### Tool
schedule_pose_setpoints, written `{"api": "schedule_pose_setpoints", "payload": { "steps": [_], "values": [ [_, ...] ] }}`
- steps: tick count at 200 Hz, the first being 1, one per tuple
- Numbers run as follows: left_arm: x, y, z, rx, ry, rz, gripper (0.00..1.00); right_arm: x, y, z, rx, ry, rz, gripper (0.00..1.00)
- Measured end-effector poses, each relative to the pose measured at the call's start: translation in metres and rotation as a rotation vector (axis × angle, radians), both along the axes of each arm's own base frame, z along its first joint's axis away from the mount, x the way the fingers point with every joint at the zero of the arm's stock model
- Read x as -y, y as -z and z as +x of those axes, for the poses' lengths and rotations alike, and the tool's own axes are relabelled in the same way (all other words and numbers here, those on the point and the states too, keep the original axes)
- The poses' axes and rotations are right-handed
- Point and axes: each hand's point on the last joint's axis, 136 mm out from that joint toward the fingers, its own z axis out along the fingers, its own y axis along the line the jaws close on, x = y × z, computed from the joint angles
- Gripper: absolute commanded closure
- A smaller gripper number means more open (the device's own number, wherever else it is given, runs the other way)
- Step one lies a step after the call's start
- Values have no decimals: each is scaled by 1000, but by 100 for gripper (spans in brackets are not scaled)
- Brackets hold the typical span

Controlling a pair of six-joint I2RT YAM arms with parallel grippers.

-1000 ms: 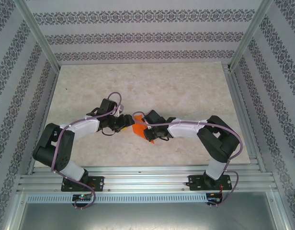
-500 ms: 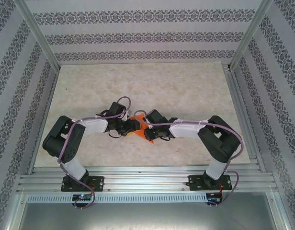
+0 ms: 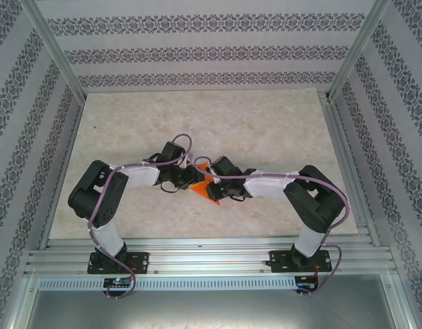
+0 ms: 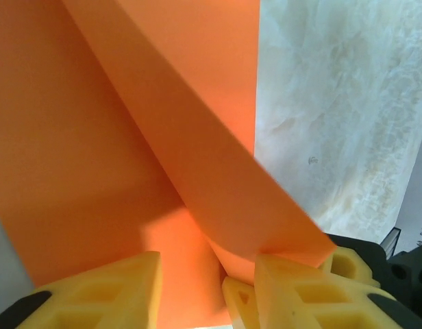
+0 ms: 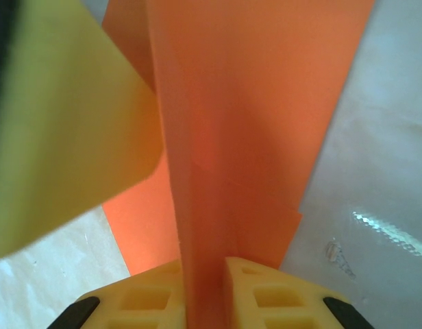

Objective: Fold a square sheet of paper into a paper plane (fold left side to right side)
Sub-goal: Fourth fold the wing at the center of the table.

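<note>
paper (image 3: 206,191): plain orange, partly folded, on the table (image 3: 266,130) near the front middle, right where both grippers meet. One pointed corner sticks out toward the arm bases.

right gripper (image 5: 203,264): part open around a raised ridge of the paper, yellow fingers (image 5: 266,295) on both sides, not yet closed on it.

left gripper (image 4: 205,266): jaws apart, with a clear gap between its fingers. An upturned flap of the paper runs into that gap, its edge against the finger on the right of the wrist view, not pinched. The rest of the sheet lies flat beneath.

From above, the two grippers sit nearly tip to tip over the paper.
</note>
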Motion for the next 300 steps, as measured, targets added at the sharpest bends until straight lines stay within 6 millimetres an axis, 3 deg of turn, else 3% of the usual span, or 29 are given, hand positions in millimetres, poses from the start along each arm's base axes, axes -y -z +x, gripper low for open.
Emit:
{"api": "schedule_pose_setpoints", "payload": {
  "steps": [63, 104, 189, 239, 300],
  "values": [
    [7, 8, 6, -12, 2, 2, 60, 0, -3, 0, -25, 6, 53, 71],
    [10, 8, 9, -7, 7, 4, 60, 15, -7, -1, -61, 46, 72, 67],
    [12, 9, 10, -8, 8, 4, 61, 19, -11, -14, -128, 50, 122, 71],
    [12, 9, 10, -7, 8, 5, 61, 14, -4, -15, -159, 40, 127, 76],
    [12, 9, 10, -2, 14, 7, 60, 8, -8, -9, -175, 54, 184, 83]
  ]
}}
